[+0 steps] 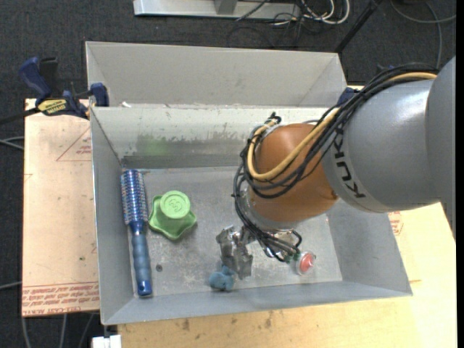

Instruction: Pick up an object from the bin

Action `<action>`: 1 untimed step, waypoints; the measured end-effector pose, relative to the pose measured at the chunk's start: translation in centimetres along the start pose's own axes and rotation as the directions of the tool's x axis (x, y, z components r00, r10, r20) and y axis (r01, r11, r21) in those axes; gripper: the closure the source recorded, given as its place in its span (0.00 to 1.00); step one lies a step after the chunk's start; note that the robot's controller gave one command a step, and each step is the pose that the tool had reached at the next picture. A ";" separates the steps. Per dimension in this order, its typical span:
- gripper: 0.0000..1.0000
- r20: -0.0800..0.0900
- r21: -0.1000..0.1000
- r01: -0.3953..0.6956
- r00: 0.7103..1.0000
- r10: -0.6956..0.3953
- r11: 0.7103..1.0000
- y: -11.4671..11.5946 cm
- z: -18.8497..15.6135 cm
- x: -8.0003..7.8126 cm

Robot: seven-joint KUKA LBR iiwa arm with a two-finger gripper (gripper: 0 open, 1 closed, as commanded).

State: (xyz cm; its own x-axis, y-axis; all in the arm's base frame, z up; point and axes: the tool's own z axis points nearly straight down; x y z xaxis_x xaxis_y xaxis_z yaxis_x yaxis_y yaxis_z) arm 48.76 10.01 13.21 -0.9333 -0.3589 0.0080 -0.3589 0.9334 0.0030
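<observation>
Nearest me, against the grey bin's [255, 301] front wall, a small blue lump [222, 281] lies just beside my claw [238, 261], spread or pressed together I cannot tell; nothing is lifted yet, so the whole pick remains.

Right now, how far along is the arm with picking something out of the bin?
Reaching looks done: the gripper sits low in the bin, right beside a small blue lump by the front wall. Nothing is lifted yet; a secure grip and the lift remain. The blue brush and green cap lie apart on the left.
</observation>
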 end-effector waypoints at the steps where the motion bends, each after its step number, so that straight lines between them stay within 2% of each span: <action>1: 0.00 0.008 0.001 -0.002 1.000 0.002 1.000 -0.1 -0.4 -0.2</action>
State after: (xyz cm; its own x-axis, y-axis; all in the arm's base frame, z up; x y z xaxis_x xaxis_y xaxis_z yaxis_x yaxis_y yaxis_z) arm 48.99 10.00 13.62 -0.9340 -0.3572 -0.0001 -0.3572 0.9340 0.0015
